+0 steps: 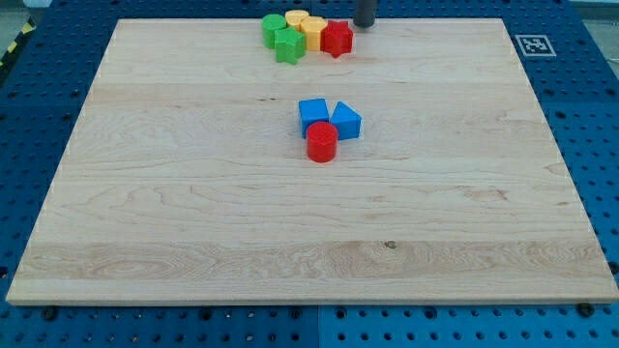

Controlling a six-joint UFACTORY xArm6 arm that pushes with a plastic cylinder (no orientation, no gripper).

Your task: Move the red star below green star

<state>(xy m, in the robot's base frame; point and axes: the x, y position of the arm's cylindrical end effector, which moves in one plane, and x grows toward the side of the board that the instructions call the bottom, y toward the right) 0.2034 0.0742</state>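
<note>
The red star (337, 39) lies near the board's top edge, at the right end of a tight cluster. The green star (288, 45) sits at the cluster's lower left, with a green round block (274, 28) above it and two yellow blocks (306, 27) between the greens and the red star. My tip (365, 23) is at the view's top, just up and to the right of the red star, a small gap apart from it.
Near the board's middle, a blue cube (312, 113), a blue angled block (345, 121) and a red cylinder (322, 142) touch one another. The wooden board (193, 213) rests on a blue pegboard table. A marker tag (533, 44) sits at the top right corner.
</note>
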